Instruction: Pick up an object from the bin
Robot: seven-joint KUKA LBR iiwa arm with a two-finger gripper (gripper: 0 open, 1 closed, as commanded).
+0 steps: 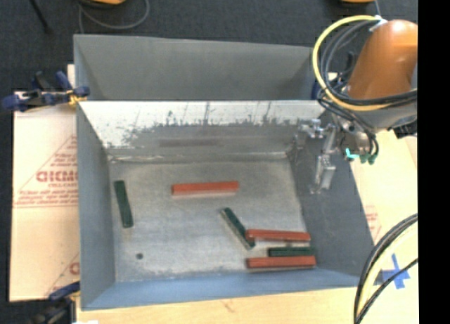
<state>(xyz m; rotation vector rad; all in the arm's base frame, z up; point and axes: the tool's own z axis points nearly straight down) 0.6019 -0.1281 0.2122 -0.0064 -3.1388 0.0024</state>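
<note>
Camera view shows the jaws, open or closed I cannot tell, up and right of the heap of red and green bars [279, 235] in the bin [95, 196], nothing picked yet I'd say; next they need lowering squarely over one bar.

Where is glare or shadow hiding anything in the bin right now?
Camera view: a bright streaked sheen lies across the bin's back wall, above the floor; the lone red bar and the cluster of bars at front right are evenly lit, nothing hidden; the gripper hangs against the darker right wall.
</note>
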